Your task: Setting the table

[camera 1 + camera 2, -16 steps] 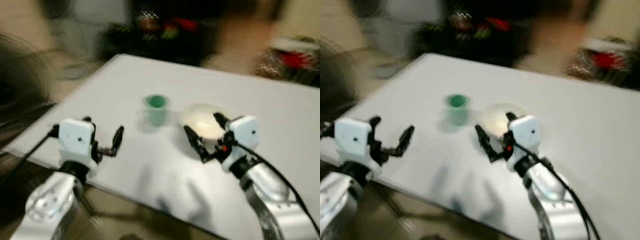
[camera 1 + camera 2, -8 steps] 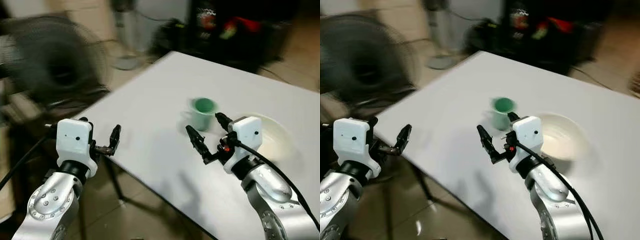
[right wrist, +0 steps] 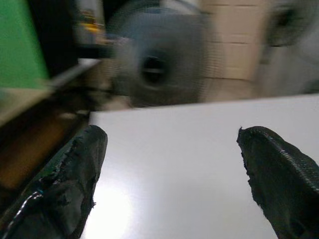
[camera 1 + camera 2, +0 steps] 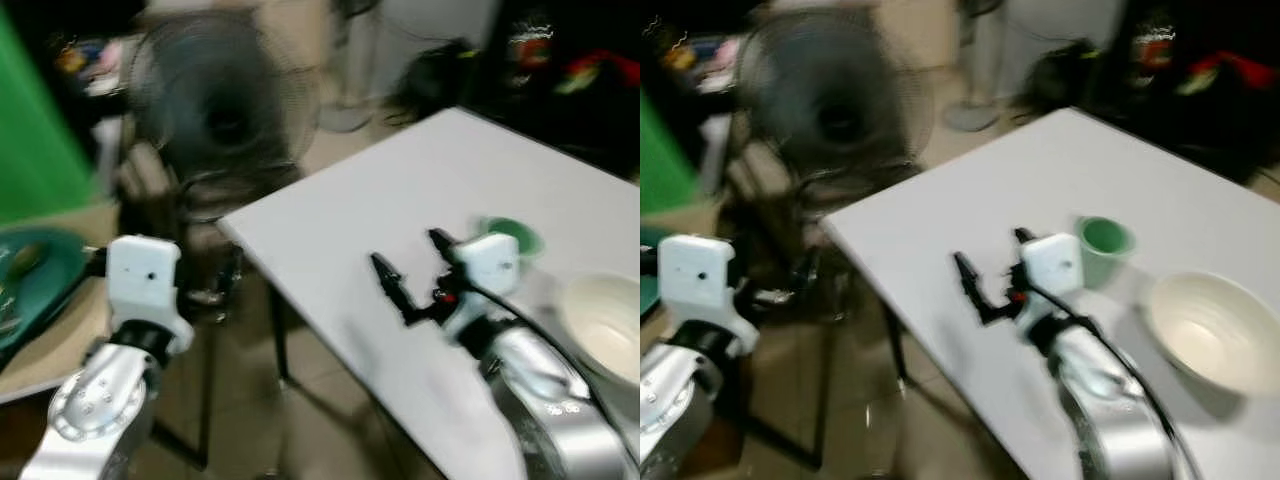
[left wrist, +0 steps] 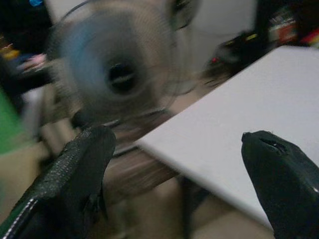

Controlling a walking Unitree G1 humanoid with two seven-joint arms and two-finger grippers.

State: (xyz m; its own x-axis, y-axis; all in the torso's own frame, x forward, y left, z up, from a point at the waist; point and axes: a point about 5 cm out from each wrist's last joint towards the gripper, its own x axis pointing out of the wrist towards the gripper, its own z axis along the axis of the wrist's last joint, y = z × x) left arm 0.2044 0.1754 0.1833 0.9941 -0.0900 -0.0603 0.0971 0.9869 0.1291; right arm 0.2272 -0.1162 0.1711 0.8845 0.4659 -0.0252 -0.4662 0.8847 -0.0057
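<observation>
Two grippers are showing in front of you, both blurred by camera motion. Your right gripper (image 4: 412, 276) is hovering over the white table (image 4: 420, 190) near its front edge, fingers spread apart and grasping nothing; its wrist camera is looking across bare tabletop between the two black fingertips (image 3: 75, 169) toward a floor fan (image 3: 159, 64). Your left gripper (image 5: 179, 179) is hanging off the table's corner, out over the floor, and its wrist camera is showing its fingers (image 5: 75, 174) wide apart and empty, with the fan and the table corner between them.

Just behind your right wrist housing a green cup (image 4: 1102, 248) is standing upright on the table. Beside it, further to your right, a white bowl (image 4: 1212, 330) is sitting upright, near the cup but apart from it. Neither gripper is touching either one.

Off to your far left a green tray (image 4: 40, 275) is resting on a lower tan surface, with something blurred lying in it that you cannot identify.
</observation>
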